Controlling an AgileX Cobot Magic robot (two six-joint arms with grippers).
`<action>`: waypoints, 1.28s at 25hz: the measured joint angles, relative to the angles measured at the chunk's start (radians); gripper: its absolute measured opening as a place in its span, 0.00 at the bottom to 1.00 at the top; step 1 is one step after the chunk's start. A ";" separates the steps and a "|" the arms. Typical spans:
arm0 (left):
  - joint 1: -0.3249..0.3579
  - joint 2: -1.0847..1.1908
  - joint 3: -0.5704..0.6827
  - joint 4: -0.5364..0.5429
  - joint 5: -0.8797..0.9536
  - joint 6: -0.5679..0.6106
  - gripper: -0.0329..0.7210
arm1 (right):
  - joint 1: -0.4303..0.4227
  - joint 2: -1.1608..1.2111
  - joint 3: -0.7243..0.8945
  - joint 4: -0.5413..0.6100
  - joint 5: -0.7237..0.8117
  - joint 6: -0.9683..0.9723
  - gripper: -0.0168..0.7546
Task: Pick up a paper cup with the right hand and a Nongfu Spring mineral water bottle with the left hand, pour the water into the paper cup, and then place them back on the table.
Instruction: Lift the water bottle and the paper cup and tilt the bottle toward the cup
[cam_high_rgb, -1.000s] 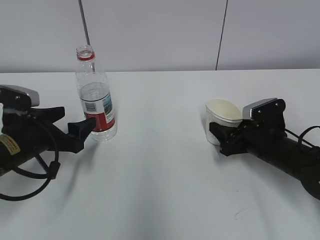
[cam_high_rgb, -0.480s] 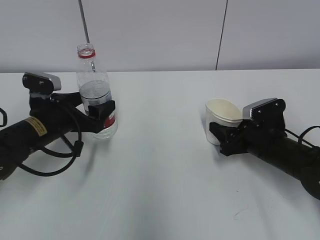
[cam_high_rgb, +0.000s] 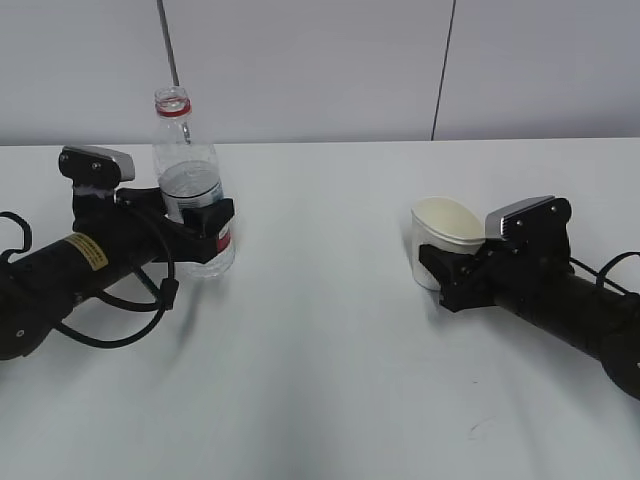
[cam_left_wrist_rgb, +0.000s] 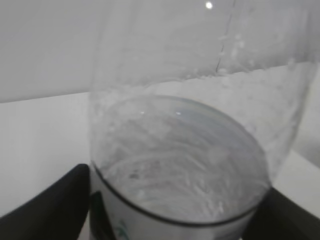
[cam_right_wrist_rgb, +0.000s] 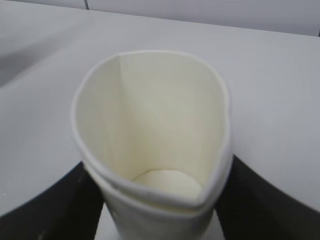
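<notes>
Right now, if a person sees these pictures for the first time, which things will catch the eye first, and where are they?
On the left, the clear capless bottle with its red neck ring stands tall on the white table, the left gripper around its label. On the right, the short white paper cup sits between the right gripper's fingers, its rim squeezed out of round; the right wrist view shows it empty.

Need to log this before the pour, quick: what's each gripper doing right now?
Left gripper: around the bottle, fingers either side; firm grip cannot be told.
Right gripper: shut on the paper cup, rim squeezed oval.
</notes>
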 joint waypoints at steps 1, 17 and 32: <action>0.000 0.000 0.000 0.000 0.000 0.000 0.71 | 0.000 0.000 0.000 0.000 0.000 0.000 0.64; 0.000 -0.001 -0.003 0.052 0.000 0.000 0.56 | 0.000 0.000 -0.006 -0.215 -0.002 0.028 0.64; -0.001 -0.086 -0.003 0.067 0.130 0.157 0.56 | 0.054 0.000 -0.110 -0.460 0.054 0.183 0.64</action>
